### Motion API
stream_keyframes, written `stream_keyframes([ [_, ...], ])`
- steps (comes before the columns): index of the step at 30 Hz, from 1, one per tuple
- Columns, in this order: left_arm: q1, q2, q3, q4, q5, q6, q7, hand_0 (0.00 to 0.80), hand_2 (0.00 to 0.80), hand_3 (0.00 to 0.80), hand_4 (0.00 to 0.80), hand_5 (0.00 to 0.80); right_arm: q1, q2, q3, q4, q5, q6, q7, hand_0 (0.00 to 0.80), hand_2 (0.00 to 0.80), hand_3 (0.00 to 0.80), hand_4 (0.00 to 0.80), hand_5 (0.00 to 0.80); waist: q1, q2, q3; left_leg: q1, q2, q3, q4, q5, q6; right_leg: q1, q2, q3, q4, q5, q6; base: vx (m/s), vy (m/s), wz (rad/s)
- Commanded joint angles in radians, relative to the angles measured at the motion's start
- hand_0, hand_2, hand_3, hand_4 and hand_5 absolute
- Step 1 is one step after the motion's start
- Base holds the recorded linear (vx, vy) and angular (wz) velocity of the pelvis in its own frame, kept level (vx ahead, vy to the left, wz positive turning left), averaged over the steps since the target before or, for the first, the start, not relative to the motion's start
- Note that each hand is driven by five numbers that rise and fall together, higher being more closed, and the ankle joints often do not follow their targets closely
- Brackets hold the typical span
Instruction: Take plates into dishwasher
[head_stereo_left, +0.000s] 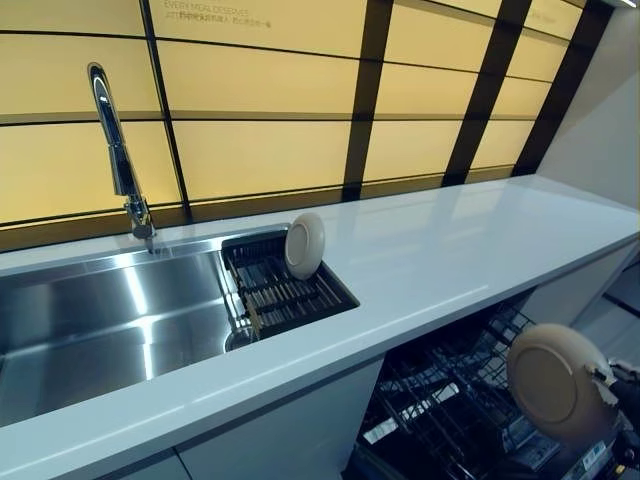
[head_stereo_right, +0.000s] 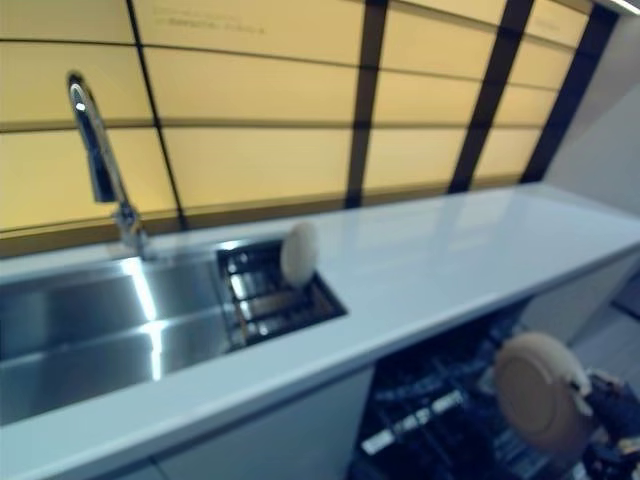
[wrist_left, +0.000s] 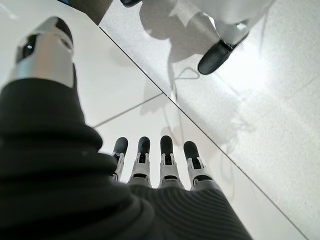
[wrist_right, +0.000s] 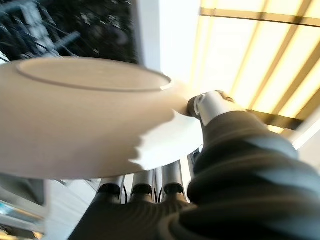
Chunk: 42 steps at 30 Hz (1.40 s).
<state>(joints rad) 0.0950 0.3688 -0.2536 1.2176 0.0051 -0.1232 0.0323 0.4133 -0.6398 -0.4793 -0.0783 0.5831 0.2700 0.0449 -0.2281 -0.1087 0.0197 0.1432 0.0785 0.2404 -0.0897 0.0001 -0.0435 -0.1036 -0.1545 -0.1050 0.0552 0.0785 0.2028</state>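
- You had a long white countertop (head_stereo_left: 440, 255) running from 7 o'clock toward 2 o'clock of the head views, backed by a wall of glowing yellow panels (head_stereo_left: 260, 150) split by dark bands.
- Set into the counter at 9 o'clock was one stainless steel sink (head_stereo_left: 100, 320), with one chrome tap (head_stereo_left: 115, 150) rising behind it at 10 o'clock.
- One dark slatted drying rack (head_stereo_left: 285, 290) sat at the sink's right end, near centre.
- You could count two beige plates. One plate (head_stereo_left: 304, 245) stood on edge in the drying rack.
- The second plate (head_stereo_left: 558, 382) was at 4 o'clock, held tilted with its underside toward the camera, over the open dishwasher's wire rack (head_stereo_left: 440, 400) below the counter edge.
- Your right hand (wrist_right: 210, 107) was grasping that second plate, thumb on its rim and fingers under it.
- Your left hand (wrist_left: 150, 170) hung released, fingers straight, holding nothing, above a pale tiled floor (wrist_left: 280, 115).
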Motion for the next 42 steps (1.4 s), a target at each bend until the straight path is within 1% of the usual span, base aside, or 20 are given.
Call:
stream_keyframes([
  [1,-0.058,0.048,0.051,-0.03,-0.025,-0.02,0.02,0.0,0.0,0.0,0.0,0.0,-0.1,0.018,-0.001,0.0,0.031,-0.009,0.065,0.8,0.8,0.8,0.8,0.8,0.017,0.006,0.055,0.012,-0.036,-0.011,0.009,-0.04,0.044,0.024,-0.09,0.079,0.089,0.204,0.031,0.002,-0.064,0.07],
  [5,-0.069,0.05,0.046,-0.033,-0.015,-0.013,0.018,0.0,0.0,0.0,0.0,0.0,-0.112,0.034,0.035,0.086,0.028,0.003,0.088,0.8,0.8,0.8,0.8,0.8,0.03,0.003,0.054,0.009,-0.033,-0.017,0.009,-0.038,0.044,0.031,-0.089,0.066,0.085,0.199,0.033,0.014,-0.073,0.15],
  [10,-0.081,0.057,0.036,-0.03,0.0,-0.002,0.019,0.0,0.0,0.0,0.0,0.0,-0.144,0.054,0.073,0.19,0.017,-0.013,0.085,0.8,0.8,0.8,0.8,0.8,0.046,0.001,0.059,0.004,-0.032,-0.027,0.012,-0.035,0.043,0.034,-0.089,0.05,0.086,0.197,0.034,0.013,-0.055,0.11],
  [16,-0.082,0.072,0.042,-0.036,0.013,0.002,0.011,0.0,0.0,0.0,0.0,0.0,-0.155,0.039,0.082,0.236,-0.018,-0.006,0.1,0.8,0.8,0.8,0.8,0.8,0.053,0.0,0.063,0.001,-0.029,-0.033,0.013,-0.032,0.042,0.035,-0.085,0.045,0.086,0.195,0.035,0.01,-0.05,0.03],
  [21,-0.082,0.081,0.041,-0.048,0.014,0.001,0.003,0.0,0.0,0.0,0.0,0.0,-0.167,-0.006,0.073,0.266,-0.061,0.008,0.11,0.8,0.8,0.8,0.8,0.8,0.061,-0.003,0.069,0.001,-0.026,-0.038,0.015,-0.031,0.041,0.04,-0.082,0.039,0.084,0.194,0.035,0.005,-0.044,0.03],
  [24,-0.081,0.084,0.041,-0.058,0.017,0.008,-0.001,0.0,0.0,0.0,0.0,0.0,-0.176,-0.039,0.061,0.276,-0.099,0.029,0.118,0.8,0.8,0.8,0.8,0.8,0.065,-0.006,0.071,-0.001,-0.025,-0.04,0.017,-0.031,0.039,0.04,-0.078,0.038,0.085,0.193,0.036,-0.005,-0.034,0.05],
  [25,-0.078,0.087,0.045,-0.062,0.023,0.009,-0.004,0.0,0.0,0.0,0.0,0.0,-0.181,-0.06,0.057,0.281,-0.127,0.048,0.13,0.8,0.8,0.8,0.8,0.8,0.068,-0.008,0.072,-0.002,-0.022,-0.04,0.017,-0.03,0.038,0.041,-0.076,0.038,0.084,0.192,0.036,-0.007,-0.034,0.05],
  [28,-0.076,0.089,0.047,-0.064,0.028,0.009,-0.008,0.0,0.0,0.0,0.0,0.0,-0.185,-0.083,0.056,0.29,-0.156,0.062,0.149,0.8,0.8,0.8,0.8,0.8,0.072,-0.01,0.072,-0.003,-0.02,-0.04,0.018,-0.028,0.036,0.043,-0.074,0.036,0.081,0.191,0.036,-0.003,-0.012,0.01],
  [33,-0.08,0.089,0.043,-0.067,0.038,0.009,-0.013,0.0,0.0,0.0,0.0,0.0,-0.211,-0.146,0.089,0.315,-0.298,0.082,0.189,0.8,0.8,0.8,0.8,0.8,0.088,-0.019,0.07,-0.005,-0.015,-0.041,0.018,-0.025,0.033,0.051,-0.068,0.028,0.072,0.186,0.034,0.0,0.0,0.0],
  [35,-0.082,0.086,0.04,-0.069,0.038,0.01,-0.012,0.0,0.0,0.0,0.0,0.0,-0.218,-0.157,0.099,0.316,-0.323,0.087,0.19,0.8,0.8,0.8,0.8,0.8,0.091,-0.02,0.07,-0.005,-0.015,-0.042,0.017,-0.024,0.032,0.052,-0.068,0.025,0.07,0.186,0.034,0.0,0.0,0.0],
  [36,-0.084,0.085,0.04,-0.072,0.038,0.013,-0.013,0.0,0.0,0.0,0.0,0.0,-0.228,-0.173,0.112,0.316,-0.39,0.089,0.192,0.8,0.8,0.8,0.8,0.8,0.096,-0.022,0.07,-0.006,-0.013,-0.042,0.018,-0.024,0.031,0.053,-0.067,0.021,0.07,0.185,0.034,0.0,0.0,0.0],
  [38,-0.086,0.084,0.038,-0.073,0.04,0.016,-0.015,0.0,0.0,0.0,0.0,0.0,-0.236,-0.186,0.121,0.317,-0.419,0.082,0.187,0.8,0.8,0.8,0.8,0.8,0.101,-0.023,0.069,-0.007,-0.011,-0.044,0.017,-0.023,0.031,0.056,-0.067,0.018,0.068,0.184,0.034,0.0,0.0,0.0],
  [40,-0.088,0.082,0.041,-0.072,0.044,0.018,-0.017,0.0,0.0,0.0,0.0,0.0,-0.247,-0.207,0.136,0.309,-0.538,0.066,0.175,0.8,0.8,0.8,0.8,0.8,0.107,-0.025,0.068,-0.009,-0.01,-0.046,0.017,-0.022,0.029,0.058,-0.063,0.016,0.065,0.178,0.033,-0.004,-0.005,-0.06],
  [42,-0.088,0.081,0.041,-0.073,0.042,0.02,-0.016,0.0,0.0,0.0,0.0,0.0,-0.247,-0.216,0.142,0.303,-0.573,0.054,0.167,0.8,0.8,0.8,0.8,0.8,0.108,-0.025,0.069,-0.011,-0.01,-0.046,0.017,-0.022,0.03,0.058,-0.062,0.015,0.066,0.178,0.033,-0.003,-0.002,-0.03],
])
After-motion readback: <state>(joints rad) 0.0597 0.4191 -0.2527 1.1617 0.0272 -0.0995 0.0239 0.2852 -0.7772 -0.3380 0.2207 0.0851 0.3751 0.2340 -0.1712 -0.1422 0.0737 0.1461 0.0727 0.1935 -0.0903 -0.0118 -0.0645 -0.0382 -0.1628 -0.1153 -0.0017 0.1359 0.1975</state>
